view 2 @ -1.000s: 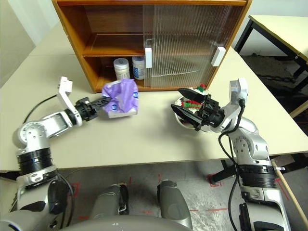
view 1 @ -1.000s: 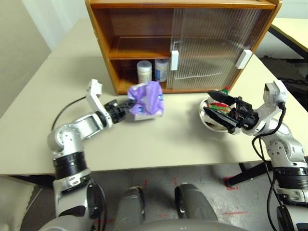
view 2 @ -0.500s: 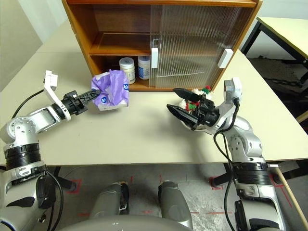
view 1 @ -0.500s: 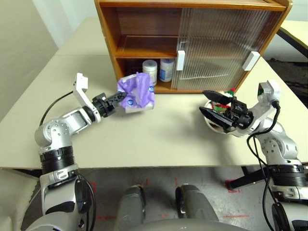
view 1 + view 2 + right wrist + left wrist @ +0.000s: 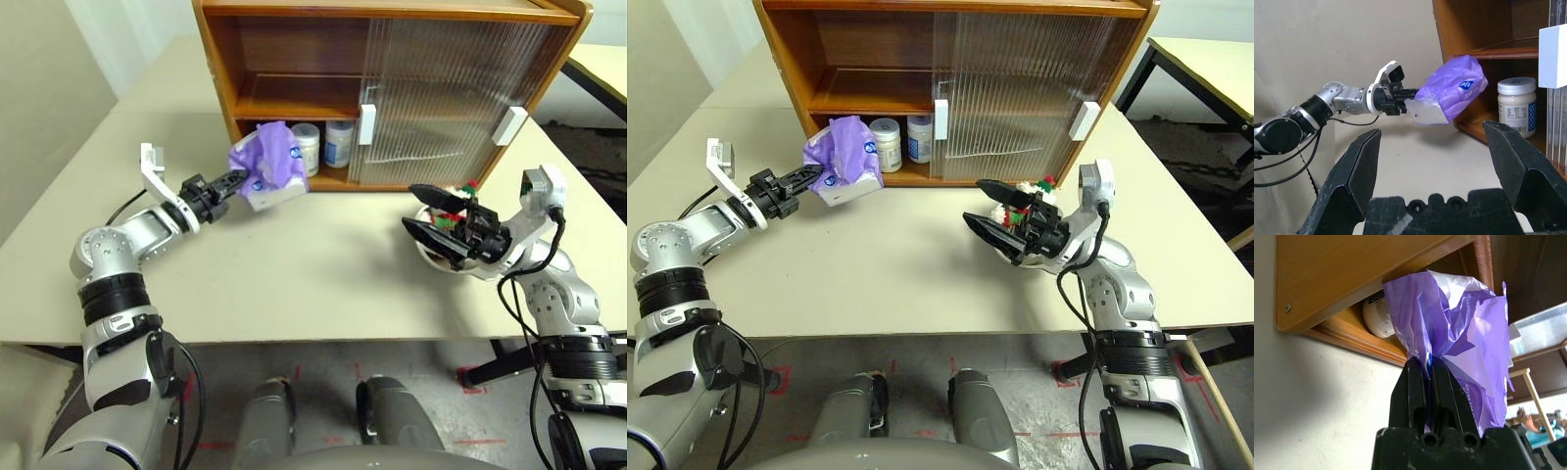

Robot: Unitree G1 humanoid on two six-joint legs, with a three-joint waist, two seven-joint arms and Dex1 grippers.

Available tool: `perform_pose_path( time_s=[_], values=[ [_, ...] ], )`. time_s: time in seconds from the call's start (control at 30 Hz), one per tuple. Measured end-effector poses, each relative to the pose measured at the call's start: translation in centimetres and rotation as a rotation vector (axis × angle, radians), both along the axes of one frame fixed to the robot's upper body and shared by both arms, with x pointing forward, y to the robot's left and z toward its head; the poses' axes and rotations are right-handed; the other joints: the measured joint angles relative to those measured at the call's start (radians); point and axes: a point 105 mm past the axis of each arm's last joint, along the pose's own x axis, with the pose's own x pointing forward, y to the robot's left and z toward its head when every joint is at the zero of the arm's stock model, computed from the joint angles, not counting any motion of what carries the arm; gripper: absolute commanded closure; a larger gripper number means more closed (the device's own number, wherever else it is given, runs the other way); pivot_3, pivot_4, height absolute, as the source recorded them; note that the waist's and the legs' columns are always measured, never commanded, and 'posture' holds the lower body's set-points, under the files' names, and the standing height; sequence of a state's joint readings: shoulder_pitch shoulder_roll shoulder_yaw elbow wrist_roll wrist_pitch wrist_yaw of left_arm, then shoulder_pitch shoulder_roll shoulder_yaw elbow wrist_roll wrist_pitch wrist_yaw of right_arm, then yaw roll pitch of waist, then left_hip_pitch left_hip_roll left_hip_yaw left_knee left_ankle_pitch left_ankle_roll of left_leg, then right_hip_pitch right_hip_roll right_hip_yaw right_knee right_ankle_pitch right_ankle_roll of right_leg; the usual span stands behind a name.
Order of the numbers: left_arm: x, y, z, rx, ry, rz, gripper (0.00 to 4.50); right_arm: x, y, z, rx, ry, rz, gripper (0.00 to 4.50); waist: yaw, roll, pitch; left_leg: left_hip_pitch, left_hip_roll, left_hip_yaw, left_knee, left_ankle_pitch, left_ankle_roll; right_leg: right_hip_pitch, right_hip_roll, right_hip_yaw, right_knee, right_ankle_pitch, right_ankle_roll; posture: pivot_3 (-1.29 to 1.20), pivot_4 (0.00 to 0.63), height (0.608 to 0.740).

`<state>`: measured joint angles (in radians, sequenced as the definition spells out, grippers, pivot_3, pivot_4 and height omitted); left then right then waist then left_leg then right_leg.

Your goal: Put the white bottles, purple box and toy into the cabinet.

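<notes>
My left gripper (image 5: 235,181) is shut on a corner of the crumpled purple box (image 5: 266,162) and holds it above the table, right at the open lower-left bay of the cabinet (image 5: 217,69). Two white bottles (image 5: 308,149) (image 5: 340,142) stand inside that bay, just behind the box. My right gripper (image 5: 409,207) is open over a shallow bowl (image 5: 436,258) at the right. The toy (image 5: 458,191) shows as red and green bits behind its fingers. In the right wrist view, the purple box (image 5: 1454,88) hangs to the left of one bottle (image 5: 1517,105).
Two ribbed sliding doors (image 5: 441,88) with white handles (image 5: 366,124) cover the cabinet's right half; the left half is open, with a bare upper shelf. The beige table (image 5: 294,274) spreads between my arms. Another table (image 5: 1205,49) stands at the far right.
My left gripper has carried the purple box leftward and back, up to the cabinet's open lower bay. The right gripper has stayed over the bowl. The camera view shifted early on.
</notes>
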<state>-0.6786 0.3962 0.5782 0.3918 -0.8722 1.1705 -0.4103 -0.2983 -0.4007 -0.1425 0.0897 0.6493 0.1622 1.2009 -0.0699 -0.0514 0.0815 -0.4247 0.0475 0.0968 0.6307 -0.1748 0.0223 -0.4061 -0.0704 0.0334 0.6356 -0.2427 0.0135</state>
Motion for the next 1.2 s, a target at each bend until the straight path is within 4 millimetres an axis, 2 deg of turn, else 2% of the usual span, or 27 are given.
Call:
perform_pose_path(
  time_s=[0.13, 0.2, 0.3, 0.43, 0.63, 0.77, 1.1, 1.2],
  values=[
    [0.0, -1.1, 2.5, -0.011, -0.056, -0.061, 4.48, 0.1, 0.0, -0.2, 0.001, 0.007, -0.004, 0.0, 0.0, -0.001, -0.001, -0.001, 0.0, 0.0, 0.0, 0.0, -0.001, 0.0, 0.0, -0.001, 0.0, 0.0, 0.0, -0.05, 0.0, 0.74],
    [0.0, -1.6, 4.4, -0.013, -0.101, -0.081, 4.48, 0.1, 0.0, -0.2, 0.002, 0.008, -0.005, 0.0, -0.002, -0.001, -0.001, -0.001, 0.0, 0.0, 0.0, 0.0, -0.001, 0.0, 0.0, -0.001, 0.0, 0.001, 0.001, -0.05, 0.0, 0.74],
    [0.4, -2.1, 6.6, -0.028, -0.148, -0.072, 4.48, 0.1, -0.1, -0.2, 0.003, 0.005, -0.007, 0.0, -0.004, 0.0, -0.002, -0.001, 0.0, 0.0, 0.0, 0.001, -0.001, 0.0, 0.0, -0.001, 0.0, 0.001, 0.002, -0.05, 0.0, 0.74],
    [1.1, -3.1, 8.6, -0.011, -0.179, -0.042, 4.48, 0.0, 0.2, -0.3, 0.019, 0.006, -0.002, 0.0, -0.005, 0.0, -0.003, 0.0, 0.0, 0.0, 0.0, 0.001, -0.001, 0.0, 0.0, -0.001, 0.001, 0.001, 0.003, -0.05, 0.0, 0.74],
    [2.6, -4.3, 7.9, -0.017, -0.134, 0.058, 4.48, -0.2, 0.5, -0.3, 0.034, -0.003, -0.005, 0.0, -0.01, 0.001, -0.004, -0.001, 0.0, 0.001, 0.0, 0.001, -0.002, 0.0, 0.001, 0.0, 0.001, 0.001, 0.003, -0.06, 0.0, 0.74],
    [3.8, -5.4, 9.2, -0.053, -0.141, 0.141, 4.48, -0.6, 1.0, -0.7, 0.053, 0.008, -0.01, 0.0, -0.014, 0.001, -0.005, -0.001, 0.0, 0.002, 0.0, 0.002, -0.002, 0.001, 0.001, 0.0, 0.001, 0.001, 0.003, -0.07, 0.0, 0.74],
    [6.3, -5.1, 10.0, -0.168, -0.11, 0.357, 4.48, -1.3, 1.0, -1.3, 0.065, 0.026, -0.038, 0.0, -0.024, 0.0, -0.006, -0.001, -0.001, 0.002, 0.001, 0.002, -0.002, 0.001, 0.002, 0.0, 0.0, 0.001, 0.004, -0.09, 0.006, 0.74],
    [7.1, -4.9, 10.0, -0.178, -0.102, 0.396, 3.55, -1.4, 1.1, -1.3, 0.067, 0.018, -0.039, 0.0, -0.024, 0.0, -0.006, 0.0, -0.001, 0.002, 0.001, 0.002, -0.002, 0.001, 0.003, 0.0, 0.0, 0.001, 0.004, -0.09, 0.005, 0.74]
  ],
)
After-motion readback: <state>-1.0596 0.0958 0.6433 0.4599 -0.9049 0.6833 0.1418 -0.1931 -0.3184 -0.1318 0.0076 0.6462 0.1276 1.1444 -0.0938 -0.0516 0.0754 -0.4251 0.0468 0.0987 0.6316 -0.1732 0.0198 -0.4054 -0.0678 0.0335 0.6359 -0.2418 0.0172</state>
